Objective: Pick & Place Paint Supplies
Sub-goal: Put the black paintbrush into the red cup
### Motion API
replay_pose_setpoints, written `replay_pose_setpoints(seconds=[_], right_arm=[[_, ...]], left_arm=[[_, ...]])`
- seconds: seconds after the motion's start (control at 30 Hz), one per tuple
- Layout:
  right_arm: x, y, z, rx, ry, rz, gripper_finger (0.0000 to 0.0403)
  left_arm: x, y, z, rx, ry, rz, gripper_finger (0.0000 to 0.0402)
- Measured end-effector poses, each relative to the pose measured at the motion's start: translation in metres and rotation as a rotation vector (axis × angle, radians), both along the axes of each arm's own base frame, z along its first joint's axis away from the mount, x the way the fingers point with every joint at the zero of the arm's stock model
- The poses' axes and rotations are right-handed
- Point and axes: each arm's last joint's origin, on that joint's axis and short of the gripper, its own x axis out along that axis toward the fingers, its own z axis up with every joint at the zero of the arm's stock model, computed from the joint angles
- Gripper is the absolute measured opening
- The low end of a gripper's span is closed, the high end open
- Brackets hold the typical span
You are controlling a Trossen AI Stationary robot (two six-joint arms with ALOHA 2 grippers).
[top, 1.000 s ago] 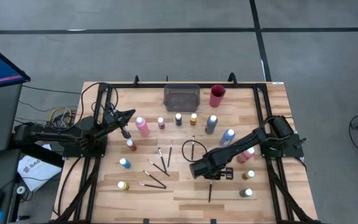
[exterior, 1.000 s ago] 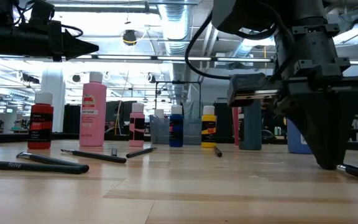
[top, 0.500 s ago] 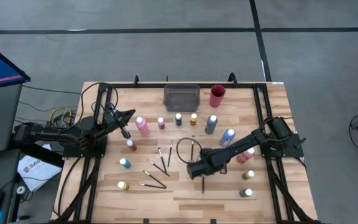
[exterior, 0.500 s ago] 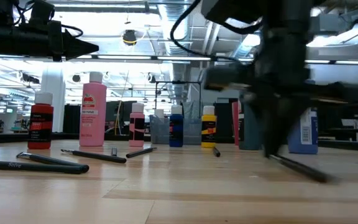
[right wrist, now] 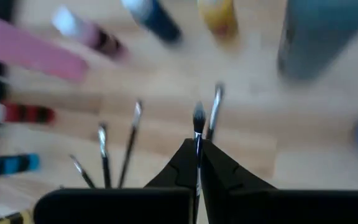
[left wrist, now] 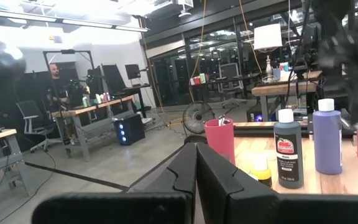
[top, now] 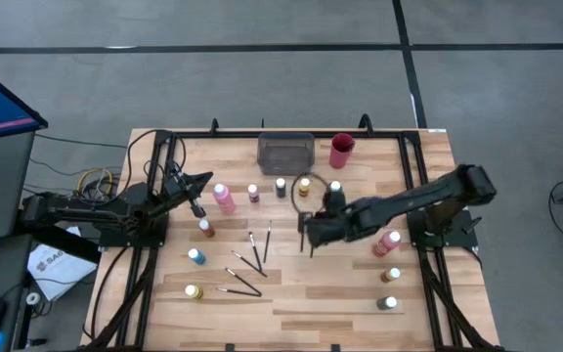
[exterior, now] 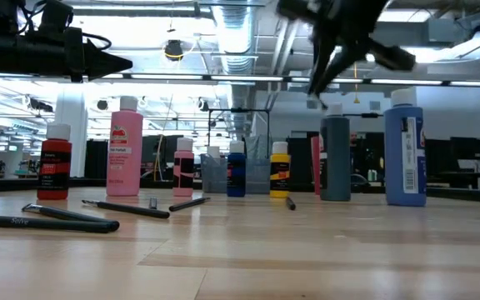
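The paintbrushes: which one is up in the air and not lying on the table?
The brush pinched in the right gripper's shut jaws; the other brushes lie flat on the wood or stand in the red cup.

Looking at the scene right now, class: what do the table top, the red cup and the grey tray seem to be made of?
Table top: wood, pale planks with visible grain and seams, smooth, faintly glossy in the low view.
Red cup: probably plastic; uniform red, plain matte wall.
Grey tray: plastic or metal, cannot tell which; dull grey, thin straight walls.
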Motion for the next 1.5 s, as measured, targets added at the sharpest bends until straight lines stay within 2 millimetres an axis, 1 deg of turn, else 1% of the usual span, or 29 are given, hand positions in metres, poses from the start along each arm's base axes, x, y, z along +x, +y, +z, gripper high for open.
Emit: replay_pose_setpoints(seconds=[0.07,0.2,0.33,0.53,0.67,0.73,0.8,0.87,0.97,1.07,1.17,1.27,1.37,1.5], right_arm=[[-0.008,-0.018,0.019,-0.093,-0.025,0.010,0.0000],[-0.028,-0.059,0.053,-0.281,-0.036,-0.012,0.0000],[-0.051,-0.099,0.078,-0.389,-0.001,-0.020,0.0000],[-0.078,-0.149,0.101,-0.535,0.084,-0.044,0.0000],[-0.081,-0.174,0.107,-0.639,0.166,-0.018,0.0000],[-0.079,-0.184,0.107,-0.698,0.182,-0.007,0.0000],[-0.079,-0.193,0.102,-0.715,0.198,0.020,0.0000],[-0.079,-0.201,0.093,-0.721,0.174,0.037,0.0000],[-0.082,-0.211,0.073,-0.729,0.158,0.070,0.0000],[-0.083,-0.221,0.056,-0.776,0.100,0.108,0.0000],[-0.088,-0.229,0.032,-0.786,0.079,0.111,0.0000],[-0.092,-0.231,0.012,-0.829,0.037,0.112,0.0000],[-0.099,-0.231,-0.010,-0.832,0.041,0.103,0.0000],[-0.104,-0.228,-0.028,-0.834,0.038,0.097,0.0000]], left_arm=[[0.000,0.000,0.000,0.000,-0.002,0.000,0.0003],[0.000,0.000,0.000,0.000,-0.003,0.000,0.0003],[0.000,0.000,0.000,0.000,-0.005,0.000,0.0003],[0.000,0.000,0.001,0.000,-0.006,0.000,0.0003],[0.000,0.000,0.001,0.000,-0.007,0.000,0.0003],[0.000,0.000,0.001,0.000,-0.007,0.000,0.0003],[0.000,0.000,0.001,0.000,-0.007,0.000,0.0003],[0.000,0.000,0.001,0.000,-0.007,0.000,0.0003],[0.000,0.000,0.001,0.000,-0.008,0.000,0.0003],[0.000,0.000,0.001,0.000,-0.008,0.000,0.0003],[0.000,0.000,0.001,0.000,-0.008,0.000,0.0003],[0.000,0.000,0.001,0.000,-0.008,0.000,0.0003],[0.000,0.000,0.001,0.000,-0.009,0.000,0.0003],[0.000,0.000,0.001,0.000,-0.009,0.000,0.0003]])
